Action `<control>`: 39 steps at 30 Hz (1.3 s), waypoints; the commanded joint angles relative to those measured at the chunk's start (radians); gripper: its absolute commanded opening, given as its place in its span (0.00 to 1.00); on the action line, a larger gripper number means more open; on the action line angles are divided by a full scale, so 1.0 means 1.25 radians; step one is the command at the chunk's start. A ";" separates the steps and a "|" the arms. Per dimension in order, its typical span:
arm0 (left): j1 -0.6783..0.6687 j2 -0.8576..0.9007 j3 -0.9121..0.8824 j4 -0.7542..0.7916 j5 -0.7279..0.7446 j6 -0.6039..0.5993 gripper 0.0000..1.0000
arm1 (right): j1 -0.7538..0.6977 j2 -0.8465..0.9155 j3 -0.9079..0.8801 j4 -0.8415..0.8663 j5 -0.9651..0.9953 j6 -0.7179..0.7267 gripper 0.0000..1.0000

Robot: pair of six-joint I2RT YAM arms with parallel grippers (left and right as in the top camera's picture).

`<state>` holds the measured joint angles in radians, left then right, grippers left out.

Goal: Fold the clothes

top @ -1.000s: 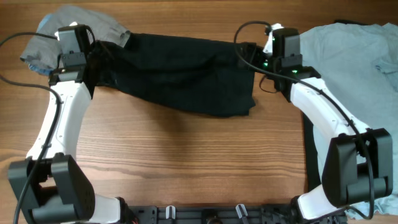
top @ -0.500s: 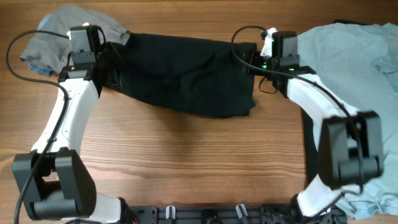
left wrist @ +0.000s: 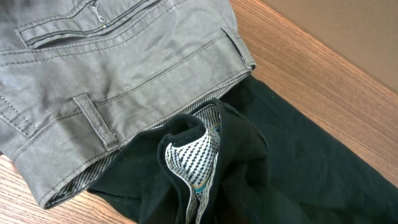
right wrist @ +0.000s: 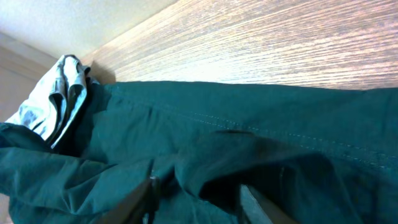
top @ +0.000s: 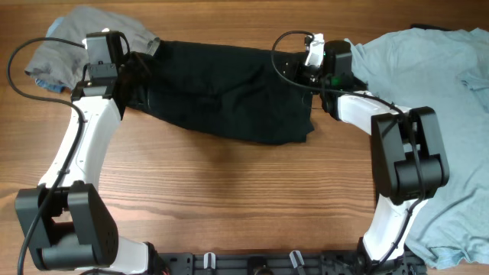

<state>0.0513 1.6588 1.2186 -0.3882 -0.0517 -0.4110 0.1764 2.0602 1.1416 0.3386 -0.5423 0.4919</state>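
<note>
A: Trousers [top: 221, 92], where are they lying?
B: Black, stretching along the far side of the desk [top: 229, 198] between both arms, probably flattening out for a fold.
A: Pincers?
B: Right pincer [right wrist: 196, 186] is closing on a ridge of cloth at one end. Left pincer [top: 136, 70] is holding up the waistband beside grey jeans [left wrist: 124, 68].

The front half of the table [top: 229, 198] is bare wood, open from side to side between the left arm [top: 72, 160] and the right arm [top: 405, 160]. Along the back the black garment [top: 221, 88] fills the middle, touching the grey trousers [top: 69, 38] heaped in the left corner. A pale blue shirt [top: 435, 69] blankets the right side down to the front edge.
</note>
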 commanded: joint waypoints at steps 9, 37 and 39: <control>-0.003 0.008 0.011 0.019 0.005 -0.013 0.09 | -0.060 -0.025 0.015 -0.005 -0.054 0.047 0.04; 0.021 0.165 0.021 0.204 0.096 0.034 0.93 | -0.165 -0.124 0.015 -0.343 0.015 -0.041 0.58; 0.039 0.143 0.032 0.145 0.098 0.054 0.98 | -0.167 -0.124 0.015 -0.447 0.015 -0.101 0.64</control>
<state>0.0586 1.8828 1.2221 -0.1261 0.0589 -0.4202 -0.0181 1.9182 1.1534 -0.0868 -0.5388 0.4980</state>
